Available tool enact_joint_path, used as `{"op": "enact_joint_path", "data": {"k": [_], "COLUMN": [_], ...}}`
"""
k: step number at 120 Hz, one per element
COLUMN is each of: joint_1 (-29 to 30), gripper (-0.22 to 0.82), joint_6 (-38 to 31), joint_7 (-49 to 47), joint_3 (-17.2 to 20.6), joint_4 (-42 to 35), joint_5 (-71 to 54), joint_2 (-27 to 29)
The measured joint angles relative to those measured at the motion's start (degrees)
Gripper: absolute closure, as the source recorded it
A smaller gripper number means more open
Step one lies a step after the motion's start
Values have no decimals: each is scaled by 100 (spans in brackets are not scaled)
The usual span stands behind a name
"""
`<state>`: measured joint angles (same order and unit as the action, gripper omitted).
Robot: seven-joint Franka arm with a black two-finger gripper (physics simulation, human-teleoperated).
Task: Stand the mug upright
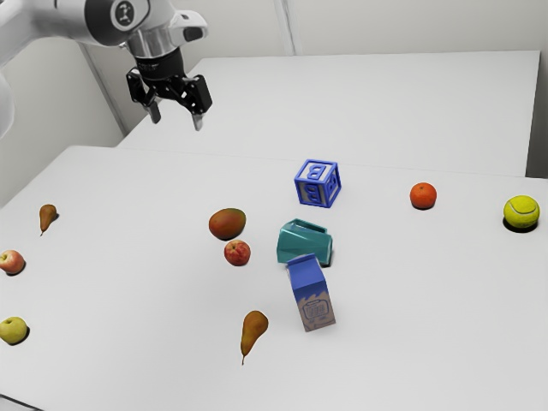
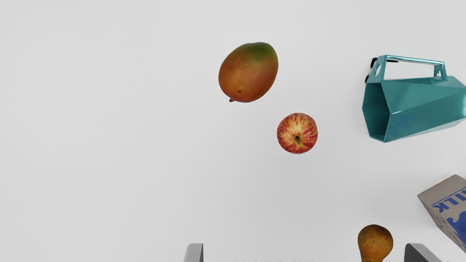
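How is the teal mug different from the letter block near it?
The mug is plain teal; the block is blue and pale, with letters. The mug has an open mouth and a handle; the block is a handleless cube. The mug lies on its side; the block sits flat. Both are angular and rest on the table.

The wrist view's edges crop milk carton, pear and, seemingly, mug.
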<state>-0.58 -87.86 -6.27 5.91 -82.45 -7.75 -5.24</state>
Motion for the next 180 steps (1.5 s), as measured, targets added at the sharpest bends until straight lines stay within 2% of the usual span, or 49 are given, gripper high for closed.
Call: {"op": "enact_joint_path", "data": {"k": [47, 80, 101, 143, 180], "joint_1": [391, 600, 728, 800, 736], "gripper": [0, 0, 0, 0, 0], "joint_6": [-113, -272, -786, -2163, -2935], "joint_7": [2, 140, 439, 1760, 2727], "joint_3": [26, 9, 7, 15, 33], "joint_4": [-410, -825, -1298, -2188, -2371], "joint_5": [430, 1235, 1911, 3272, 4307], "joint_2": [-17, -182, -381, -690, -1094]}}
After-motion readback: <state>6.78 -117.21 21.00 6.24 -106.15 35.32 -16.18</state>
